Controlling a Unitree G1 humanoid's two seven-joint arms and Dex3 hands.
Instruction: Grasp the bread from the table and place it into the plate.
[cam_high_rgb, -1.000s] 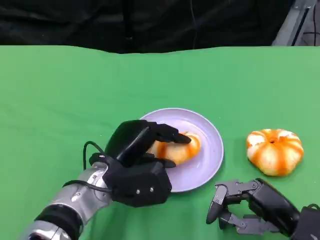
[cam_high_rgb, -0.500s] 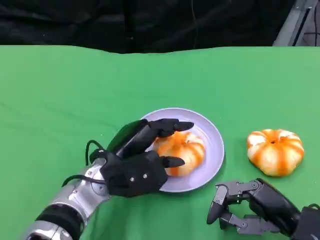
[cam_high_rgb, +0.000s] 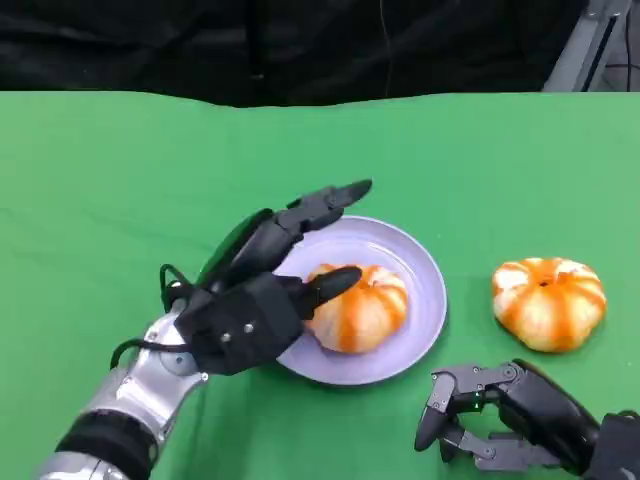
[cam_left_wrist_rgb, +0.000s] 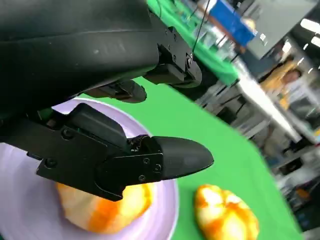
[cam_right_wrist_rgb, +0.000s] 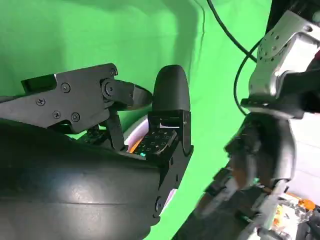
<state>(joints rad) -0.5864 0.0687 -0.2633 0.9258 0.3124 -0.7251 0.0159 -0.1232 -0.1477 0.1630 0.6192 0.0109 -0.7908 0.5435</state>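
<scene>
An orange-and-white striped bread roll (cam_high_rgb: 361, 305) lies in the lavender plate (cam_high_rgb: 418, 272) at the table's middle. My left hand (cam_high_rgb: 258, 290) hovers at the plate's left edge, fingers spread apart and holding nothing; its thumb tip is well above the roll. In the left wrist view the roll (cam_left_wrist_rgb: 102, 212) sits on the plate (cam_left_wrist_rgb: 162, 212) under my left hand (cam_left_wrist_rgb: 107, 107). A second striped roll (cam_high_rgb: 549, 302) lies on the green cloth to the plate's right, also seen as the far roll (cam_left_wrist_rgb: 225, 212). My right hand (cam_high_rgb: 500, 420) rests low at the front right, fingers closed, empty.
Green cloth (cam_high_rgb: 120, 180) covers the whole table up to a dark backdrop at the far edge. In the right wrist view my right hand (cam_right_wrist_rgb: 105, 145) has the left forearm (cam_right_wrist_rgb: 275, 60) beyond it.
My left hand has let go of the roll in the plate, spread its fingers and drawn back up and to the left. The right hand has stayed still.
</scene>
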